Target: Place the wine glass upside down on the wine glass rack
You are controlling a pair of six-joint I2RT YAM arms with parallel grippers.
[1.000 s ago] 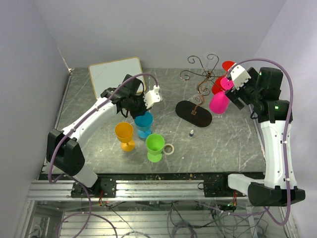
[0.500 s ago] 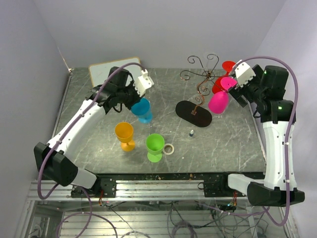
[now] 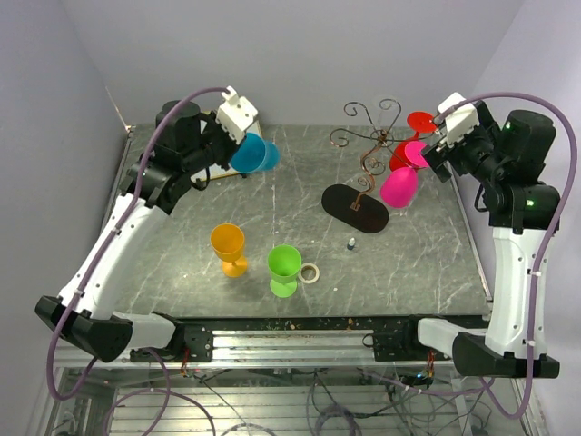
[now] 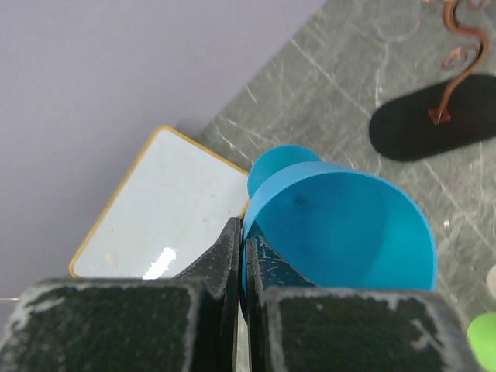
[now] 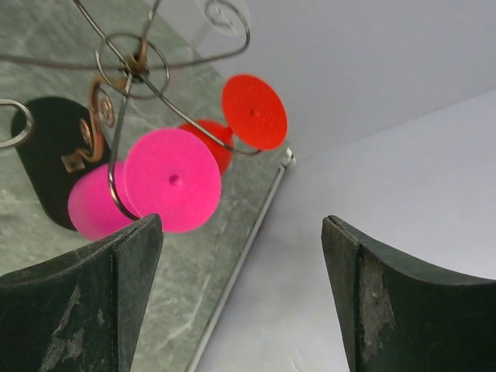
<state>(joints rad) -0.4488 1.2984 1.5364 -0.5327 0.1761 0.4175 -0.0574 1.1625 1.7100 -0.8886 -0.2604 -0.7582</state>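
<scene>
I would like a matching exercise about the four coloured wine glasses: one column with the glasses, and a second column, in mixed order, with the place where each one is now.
Things:
1. blue glass
2. pink glass
3. green glass
4. orange glass

Places:
A. upright on the table, beside a small white ring
B. hanging upside down on the wine glass rack
C. clamped by its rim in the left gripper, off the table
D. upright on the table, left of the green glass in the top view

Pairs: 1-C, 2-B, 3-A, 4-D

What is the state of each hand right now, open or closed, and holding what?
Left hand: closed on the rim of the blue wine glass.
Right hand: open, holding nothing.
</scene>
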